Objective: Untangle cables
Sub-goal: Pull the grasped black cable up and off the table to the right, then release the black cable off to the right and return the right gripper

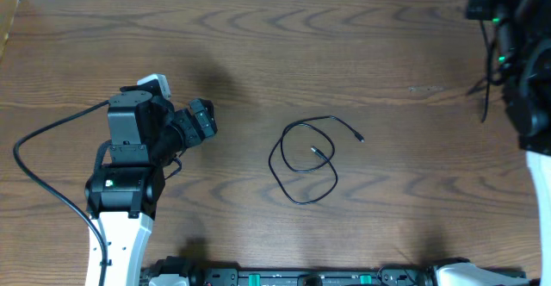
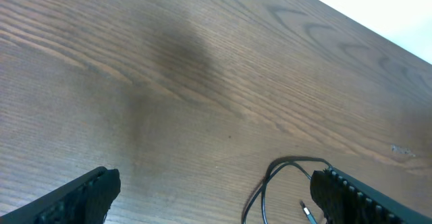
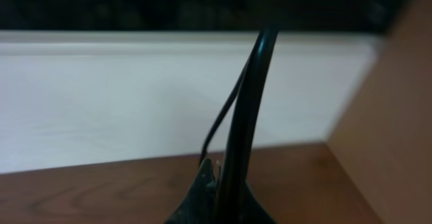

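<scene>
One black cable [image 1: 306, 161] lies alone on the wooden table [image 1: 258, 45], about the middle of the overhead frame. Nearest the bottom edge, at lower left, the left arm [image 1: 120, 191] reaches up and to the right. The left gripper [image 1: 205, 121] stands left of the cable and well apart from it, aimed toward it. From the left wrist view its jaws are spread wide with part of the cable on the wood between them, one finger [image 2: 74, 200] at the lower left corner and the other at lower right.

The cable is a loose double loop, a little taller than wide in the overhead frame. One end arcs over the top of the loop and runs out to the right, its small plug [image 1: 360, 138] pointing toward the lower right. The other plug [image 1: 320, 152] lies inside the loop. In the left wrist view the cable shows only at the bottom right, just beside the right-hand finger.

Farthest off, in the upper right corner, the right arm [image 1: 516, 53] is raised. The right gripper [image 3: 219, 190] has its jaws pressed together, pinching a second black cable [image 3: 246, 116] that stands up from the tips. Overhead, a thin black strand [image 1: 485, 92] hangs below that arm over the table's right side.
</scene>
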